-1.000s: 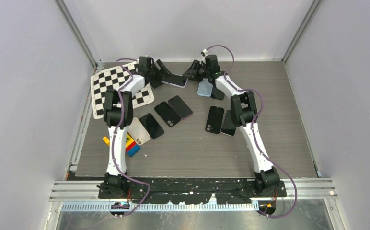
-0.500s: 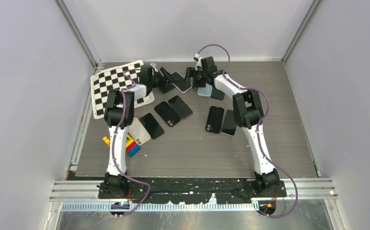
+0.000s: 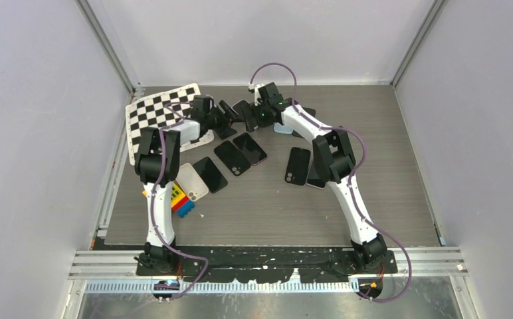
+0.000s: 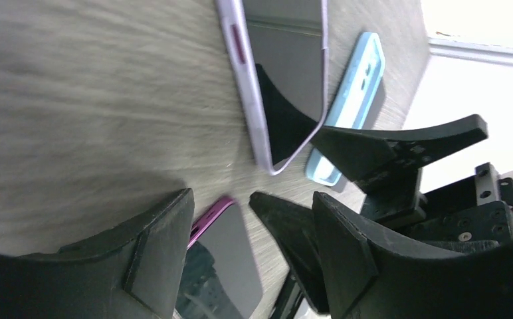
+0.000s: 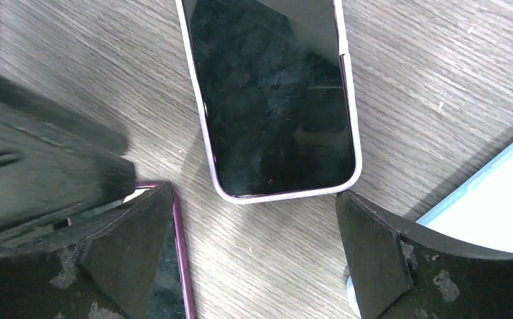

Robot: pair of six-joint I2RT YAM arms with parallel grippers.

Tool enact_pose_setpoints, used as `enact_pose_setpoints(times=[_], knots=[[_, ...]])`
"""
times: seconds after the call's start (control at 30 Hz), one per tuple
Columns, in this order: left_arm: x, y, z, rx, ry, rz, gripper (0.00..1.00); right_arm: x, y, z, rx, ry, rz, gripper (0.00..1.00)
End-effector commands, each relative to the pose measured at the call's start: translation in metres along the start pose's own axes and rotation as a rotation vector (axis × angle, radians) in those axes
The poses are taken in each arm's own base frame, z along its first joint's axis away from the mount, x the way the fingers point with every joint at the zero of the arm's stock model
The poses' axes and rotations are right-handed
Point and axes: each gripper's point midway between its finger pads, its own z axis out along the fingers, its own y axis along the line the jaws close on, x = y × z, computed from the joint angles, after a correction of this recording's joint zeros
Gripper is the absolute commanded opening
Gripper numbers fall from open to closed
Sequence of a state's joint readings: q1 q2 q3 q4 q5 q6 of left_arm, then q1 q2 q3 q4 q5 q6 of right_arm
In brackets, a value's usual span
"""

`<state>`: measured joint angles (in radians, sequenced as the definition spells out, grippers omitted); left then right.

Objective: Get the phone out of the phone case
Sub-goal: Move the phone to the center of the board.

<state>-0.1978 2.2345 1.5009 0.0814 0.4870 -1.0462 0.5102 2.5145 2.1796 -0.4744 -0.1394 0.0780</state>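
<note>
Phone (image 5: 270, 100) is fully seated in its case (image 5: 280, 197), not out yet. Screen faces up, black and off, kinda smudgy. The case is a pale lilac bumper hugging every edge you can see, with a pinkish side button. The whole thing's lying flat on the grey wood-grain table (image 5: 407, 100).

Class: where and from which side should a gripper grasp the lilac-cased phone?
Grip the lilac-cased phone across its two long edges near the rounded end, coming from above. It lies flat on the table, screen up, so only the edges offer purchase, and the open right gripper looks wide enough.
</note>
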Motion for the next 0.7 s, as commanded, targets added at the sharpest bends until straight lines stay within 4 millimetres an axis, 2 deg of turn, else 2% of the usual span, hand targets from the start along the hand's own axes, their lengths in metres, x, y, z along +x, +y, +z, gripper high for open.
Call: enact_pose_setpoints(times=[0.0,0.1,0.13,0.17,0.2,0.23,0.27,0.3,0.33,0.5,0.67], knots=[[-0.016,0.012,-0.033,-0.132,-0.087,0.054,0.69,0.024,-0.009,0.011,0.082,0.081,-0.136,0.98],[-0.021,0.004,-0.045,-0.143,-0.109,0.092,0.68,0.022,-0.019,0.016,0.145,0.095,-0.162,0.98],[-0.022,-0.001,-0.051,-0.143,-0.118,0.103,0.68,0.028,-0.022,0.018,0.154,0.115,-0.164,0.98],[-0.023,-0.003,-0.054,-0.147,-0.12,0.115,0.68,0.022,-0.022,0.017,0.161,0.103,-0.166,0.99],[-0.023,-0.006,-0.059,-0.148,-0.125,0.129,0.68,0.028,-0.024,0.02,0.164,0.122,-0.17,0.99],[-0.023,-0.007,-0.062,-0.155,-0.128,0.137,0.68,0.021,-0.023,0.019,0.166,0.111,-0.173,0.99],[-0.023,-0.009,-0.066,-0.158,-0.132,0.147,0.68,0.031,-0.026,0.022,0.169,0.143,-0.181,1.0],[-0.023,-0.011,-0.07,-0.16,-0.135,0.158,0.68,0.027,-0.027,0.02,0.178,0.147,-0.192,1.0],[-0.023,-0.012,-0.074,-0.162,-0.137,0.166,0.68,0.033,-0.03,0.024,0.185,0.161,-0.196,1.0],[-0.021,-0.022,-0.092,-0.162,-0.151,0.21,0.68,0.034,-0.051,0.022,0.287,0.185,-0.253,1.0],[-0.02,-0.026,-0.103,-0.174,-0.15,0.237,0.68,0.037,-0.061,0.023,0.3,0.201,-0.27,1.0]])
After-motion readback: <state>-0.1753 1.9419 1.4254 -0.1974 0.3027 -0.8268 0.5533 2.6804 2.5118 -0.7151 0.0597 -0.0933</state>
